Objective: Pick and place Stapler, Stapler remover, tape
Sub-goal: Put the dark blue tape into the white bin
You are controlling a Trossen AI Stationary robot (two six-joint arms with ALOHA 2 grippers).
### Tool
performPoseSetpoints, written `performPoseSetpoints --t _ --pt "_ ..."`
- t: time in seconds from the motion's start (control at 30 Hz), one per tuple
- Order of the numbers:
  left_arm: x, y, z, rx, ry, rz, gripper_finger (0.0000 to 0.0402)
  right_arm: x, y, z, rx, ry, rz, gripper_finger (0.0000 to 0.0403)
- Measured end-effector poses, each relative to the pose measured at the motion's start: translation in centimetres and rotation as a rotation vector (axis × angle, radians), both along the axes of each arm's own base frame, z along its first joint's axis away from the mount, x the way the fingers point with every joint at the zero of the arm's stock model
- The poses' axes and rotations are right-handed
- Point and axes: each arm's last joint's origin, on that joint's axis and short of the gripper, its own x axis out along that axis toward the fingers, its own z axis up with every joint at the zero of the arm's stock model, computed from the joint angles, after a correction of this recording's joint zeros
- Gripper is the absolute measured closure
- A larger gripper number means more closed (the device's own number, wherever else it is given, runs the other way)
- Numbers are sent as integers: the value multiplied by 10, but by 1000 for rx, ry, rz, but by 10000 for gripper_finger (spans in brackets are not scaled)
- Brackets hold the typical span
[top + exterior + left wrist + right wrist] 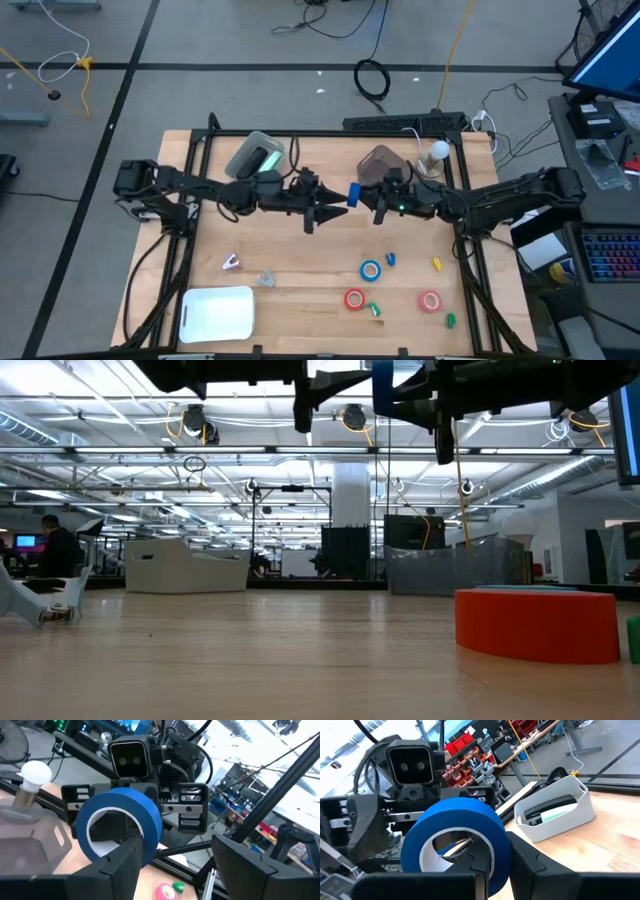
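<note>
Red ring-shaped tape roll (536,624) lies closest in the low view, at the wooden worktop's (300,270) five o'clock. Above its centre, the right pincer (362,197) clamps a wide blue tape roll (354,194); the left pincer (335,205), at nine o'clock of it, gapes just short of the roll's rim.

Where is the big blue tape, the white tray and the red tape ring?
Blue tape (470,827): right wrist view, on its outer blue band.
White tray (217,313): high view, on its flat middle.
Red tape ring (354,298): high view, on its red rim.
</note>
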Motion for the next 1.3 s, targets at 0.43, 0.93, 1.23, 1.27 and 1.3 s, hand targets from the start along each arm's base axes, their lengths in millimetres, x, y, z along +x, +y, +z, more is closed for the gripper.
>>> performPoseSetpoints --t 0.43,0.93,1.23,1.27,1.3 --pt "6 2 -2 37 78 51 149 -1 -3 -3 14 21 -14 371" --pt "7 8 -4 40 87 57 149 0 -1 1 68 -20 53 371" --pt "7 7 -5 -24 89 26 170 0 -1 1 71 -16 56 371" --pt "8 7 -5 -29 90 20 183 0 -1 0 71 -11 57 371" --pt "8 7 -6 -35 92 9 199 0 -1 0 71 -7 57 371"
